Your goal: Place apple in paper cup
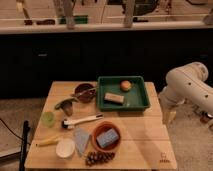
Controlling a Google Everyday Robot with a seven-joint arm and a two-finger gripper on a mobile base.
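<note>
Claw [170, 118] off the right edge of the table [142, 135], grip unclear; apple [126, 85] in the green tray [137, 99], paper cup [65, 148] well apart.

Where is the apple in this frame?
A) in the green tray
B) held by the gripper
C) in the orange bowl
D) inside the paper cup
A: the apple lies in the green tray near a tan block, while the paper cup stands at the table's front left and the gripper hangs beside the table's right edge.
</note>
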